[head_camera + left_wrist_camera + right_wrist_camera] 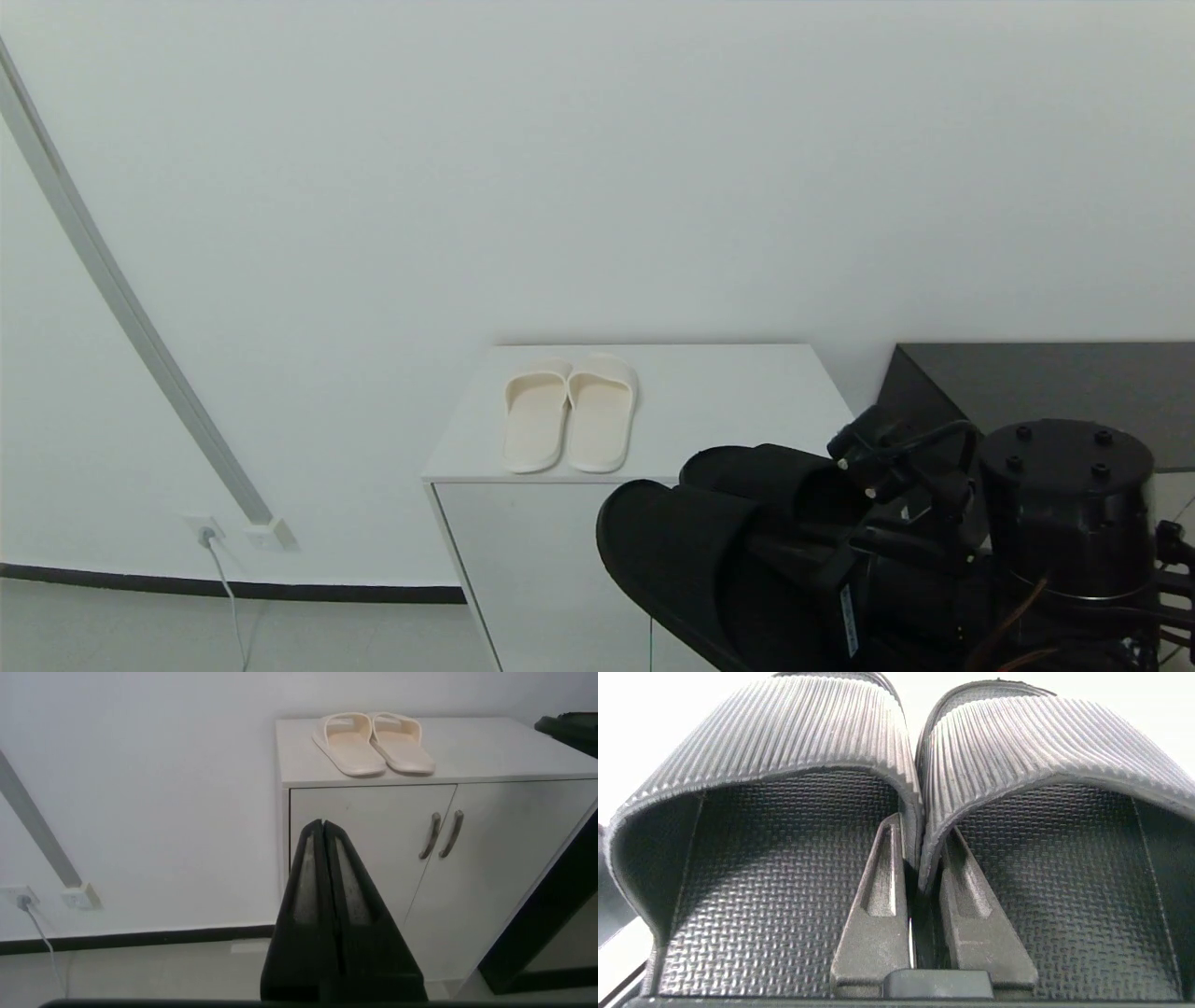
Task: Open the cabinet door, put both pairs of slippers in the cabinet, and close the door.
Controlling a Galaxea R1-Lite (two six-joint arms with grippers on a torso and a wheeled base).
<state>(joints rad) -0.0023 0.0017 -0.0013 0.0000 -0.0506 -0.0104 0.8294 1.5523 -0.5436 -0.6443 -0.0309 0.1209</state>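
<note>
The black slippers (709, 541) are pinched by their inner edges in the right gripper (920, 859), so both are carried together. The cream pair (569, 415) is set atop the closed cabinet (738, 397). The left gripper (323, 840) is pressed together, empty.

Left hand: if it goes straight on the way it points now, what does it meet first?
Probably the cabinet's closed left door, left of its handle: the shut left hand points at that panel and nothing shows in between. Depth is unclear, so treat this as a guess.
</note>
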